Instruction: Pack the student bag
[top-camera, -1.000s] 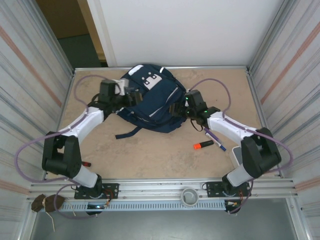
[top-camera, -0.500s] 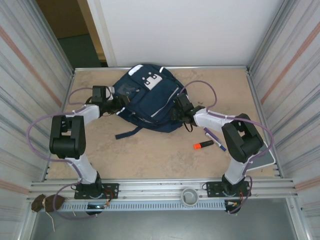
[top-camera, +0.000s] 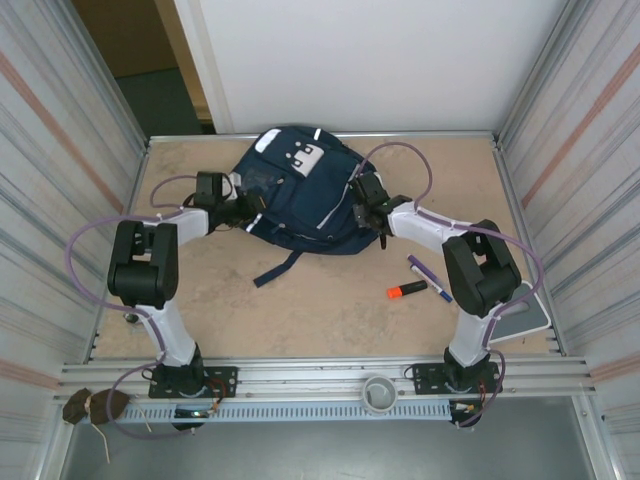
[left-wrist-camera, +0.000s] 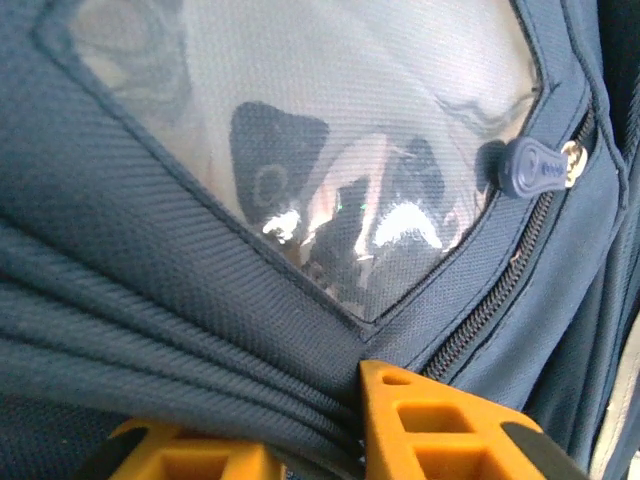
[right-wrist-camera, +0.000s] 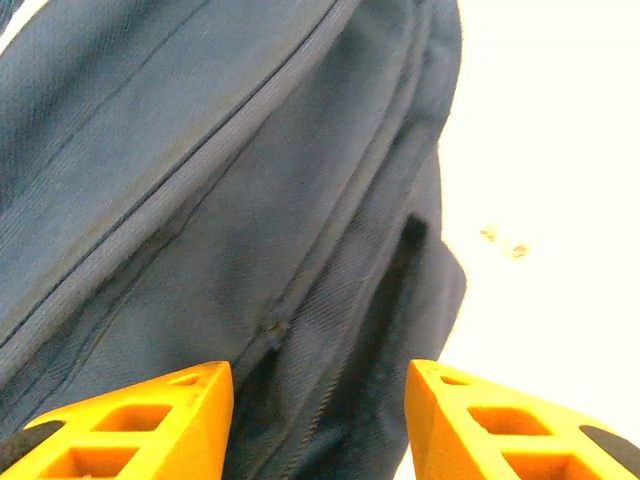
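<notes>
The student bag (top-camera: 300, 195), navy blue with a white patch and a grey square patch, lies at the back middle of the table. My left gripper (top-camera: 238, 208) is at its left side. In the left wrist view the orange fingers (left-wrist-camera: 430, 420) stand close together and pinch folds of the bag's fabric (left-wrist-camera: 200, 330) below a clear pocket window and a zip pull (left-wrist-camera: 535, 168); my left gripper (left-wrist-camera: 310, 430) is shut on it. My right gripper (top-camera: 362, 207) is at the bag's right side. Its jaws (right-wrist-camera: 320, 400) are half closed, with a thick fold of the bag (right-wrist-camera: 330, 300) filling the gap between them.
An orange highlighter (top-camera: 407, 290) and a purple pen (top-camera: 428, 277) lie on the table right of centre. A flat grey-and-white item (top-camera: 522, 315) rests by the right wall. A dark strap (top-camera: 278, 268) trails from the bag toward the front. Corrugated walls enclose both sides.
The left gripper has closed on the bag's side; the right one has only partly closed. The bag has shifted toward the back of the table, and its strap has swung to the right.
</notes>
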